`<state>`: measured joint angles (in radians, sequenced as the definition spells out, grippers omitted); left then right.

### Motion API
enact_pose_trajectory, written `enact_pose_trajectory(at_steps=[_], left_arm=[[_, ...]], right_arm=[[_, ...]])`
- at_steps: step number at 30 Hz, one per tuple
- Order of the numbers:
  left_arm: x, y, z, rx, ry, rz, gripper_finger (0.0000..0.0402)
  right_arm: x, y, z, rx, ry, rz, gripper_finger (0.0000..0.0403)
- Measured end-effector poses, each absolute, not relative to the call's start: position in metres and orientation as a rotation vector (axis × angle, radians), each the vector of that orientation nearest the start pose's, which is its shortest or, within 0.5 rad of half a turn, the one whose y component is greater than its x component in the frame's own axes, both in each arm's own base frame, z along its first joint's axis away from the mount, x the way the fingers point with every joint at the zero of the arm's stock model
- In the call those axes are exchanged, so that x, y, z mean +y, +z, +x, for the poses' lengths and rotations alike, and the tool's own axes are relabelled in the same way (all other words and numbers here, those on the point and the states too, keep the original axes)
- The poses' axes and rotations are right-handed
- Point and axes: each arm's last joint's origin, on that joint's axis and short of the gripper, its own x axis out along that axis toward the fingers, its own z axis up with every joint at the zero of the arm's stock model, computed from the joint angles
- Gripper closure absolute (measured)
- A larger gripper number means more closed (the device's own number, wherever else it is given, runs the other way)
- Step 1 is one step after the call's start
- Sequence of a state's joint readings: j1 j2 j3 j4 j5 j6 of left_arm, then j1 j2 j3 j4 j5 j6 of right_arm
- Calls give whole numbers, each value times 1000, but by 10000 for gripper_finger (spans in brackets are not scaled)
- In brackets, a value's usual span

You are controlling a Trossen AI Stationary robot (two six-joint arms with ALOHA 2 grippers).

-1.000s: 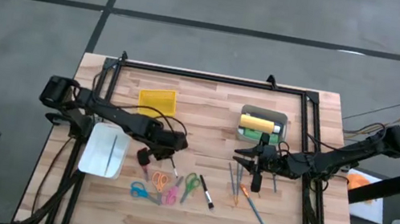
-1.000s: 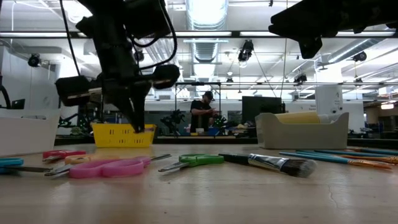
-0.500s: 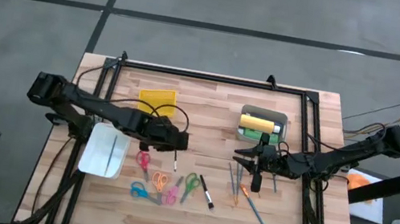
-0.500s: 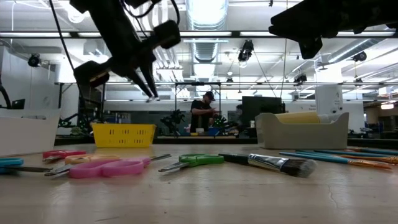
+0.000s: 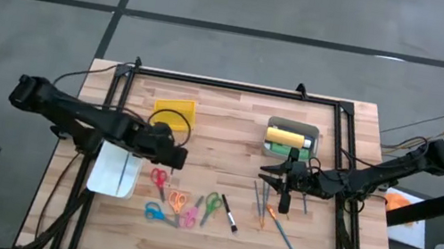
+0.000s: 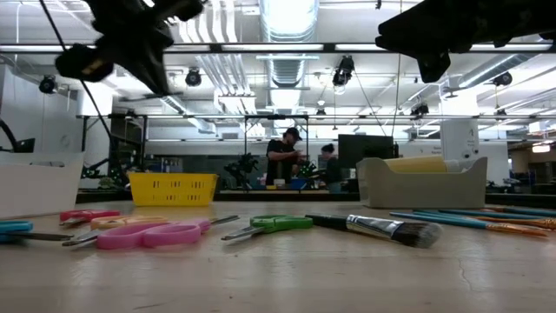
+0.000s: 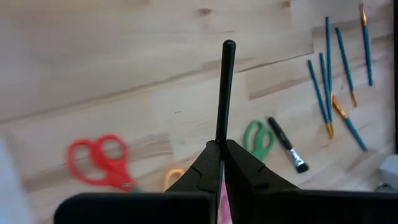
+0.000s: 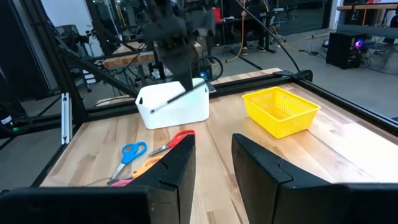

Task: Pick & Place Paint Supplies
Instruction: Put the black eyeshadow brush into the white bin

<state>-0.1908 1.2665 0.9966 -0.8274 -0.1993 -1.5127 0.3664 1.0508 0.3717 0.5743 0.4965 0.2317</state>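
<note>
While only the arm's place between the white bin (image 5: 115,168) and the yellow basket (image 5: 174,113) is given by the high view, the left gripper (image 7: 222,151) is shown by its wrist view pinching a black-shafted brush (image 7: 225,87), jutting forward from the pressed-together jaws. The right gripper (image 5: 287,180), jaws spread and empty, is held near the grey tray (image 5: 314,133).

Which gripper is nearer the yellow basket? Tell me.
Left. The left gripper, shut on a black stick, hovers just below the yellow basket in the high view; the right gripper waits across the table.
</note>
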Motion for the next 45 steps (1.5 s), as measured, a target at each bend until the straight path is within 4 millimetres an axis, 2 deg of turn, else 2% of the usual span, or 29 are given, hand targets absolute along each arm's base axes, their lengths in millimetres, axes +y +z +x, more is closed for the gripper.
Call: enact_pose_trajectory(at_steps=[8,13,24,28,35,45], left_arm=[[-42,280,191,904,806,-1071,390],[-41,285,168,937,897,-1101,390],[-39,280,142,1106,1104,-1114,390],[-39,272,140,1152,1126,-1116,390],[-40,246,133,1247,1209,-1147,390],[-40,214,129,1298,1233,-1142,390]], right_arm=[[62,216,201,80,-141,187,301],[62,216,201,80,-141,187,301],[62,216,201,80,-141,187,301],[62,216,201,80,-140,187,301],[62,216,201,80,-141,187,301],[62,216,201,80,-141,187,301]])
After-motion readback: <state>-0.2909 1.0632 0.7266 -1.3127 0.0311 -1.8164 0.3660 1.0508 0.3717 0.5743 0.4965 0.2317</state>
